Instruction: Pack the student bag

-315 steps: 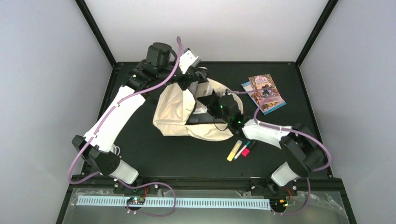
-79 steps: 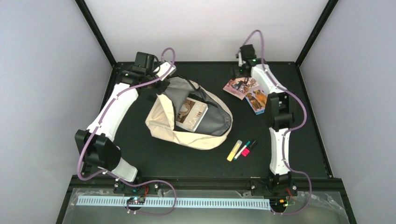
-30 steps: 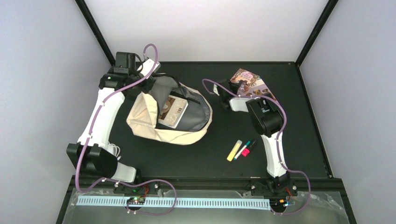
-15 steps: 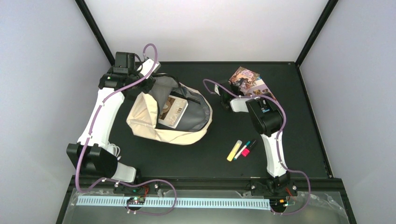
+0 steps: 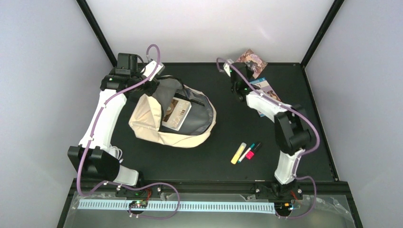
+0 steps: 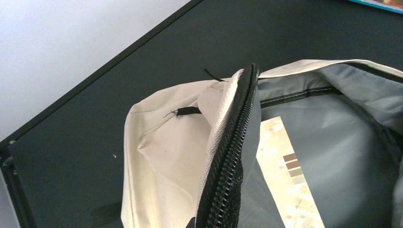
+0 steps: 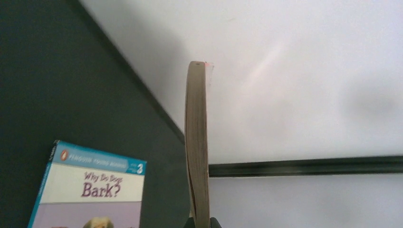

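The cream-beige student bag [image 5: 152,124] lies open at the table's left middle, its grey lining and a pale book [image 5: 176,113] showing inside. My left gripper [image 5: 154,81] is shut on the bag's zipper edge [image 6: 233,156] and holds the opening up. My right gripper [image 5: 240,72] is shut on a thin paperback [image 5: 252,60], seen edge-on in the right wrist view [image 7: 198,156], held in the air at the table's back right. A blue-banded book titled "Why Do Dogs Bark?" [image 7: 90,187] lies on the table below it and shows in the top view [image 5: 267,92].
A yellow highlighter [image 5: 238,153], a teal pen [image 5: 247,150] and a pink-and-black marker [image 5: 252,151] lie side by side on the black table, right of the bag. The enclosure's white walls and black posts stand close behind both grippers.
My right gripper has lifted the paperback off the table and swung it back and up toward the rear wall. The left arm and the bag have not moved in the last second.
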